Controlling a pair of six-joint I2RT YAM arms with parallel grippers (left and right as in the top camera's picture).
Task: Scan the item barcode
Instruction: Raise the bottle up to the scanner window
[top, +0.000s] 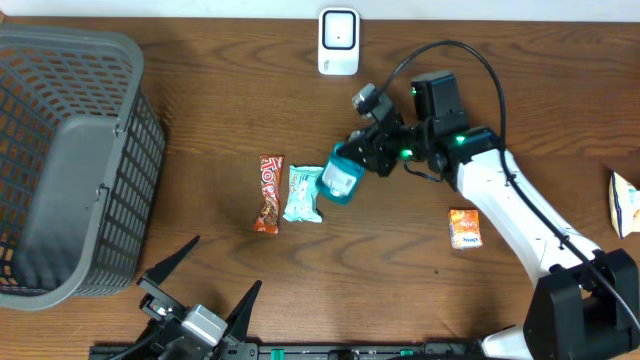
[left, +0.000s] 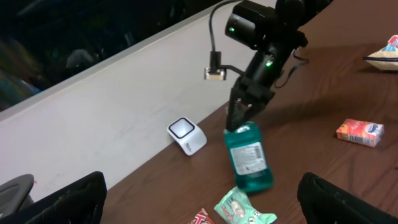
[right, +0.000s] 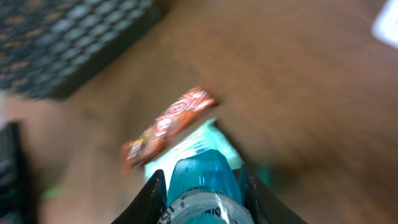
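Near edge — left hand (top: 227, 262) spread wide, holding nothing | centre of counter (top: 200, 110): candy bar (top: 269, 193) and mint packet (top: 303, 193) side by side | just beside them, right hand (top: 362, 158) pinching teal bottle (top: 342, 176) by its top, bottle slightly tilted | far edge — white scanner (top: 338, 41), apart from bottle

Teal bottle (top: 342, 180), white-labelled, in the black right claw (top: 360, 158); just ahead of it a mint-green packet (top: 303, 194), then a red-and-brown wrapper (top: 269, 194); grey lattice basket (top: 135, 200) far beyond.
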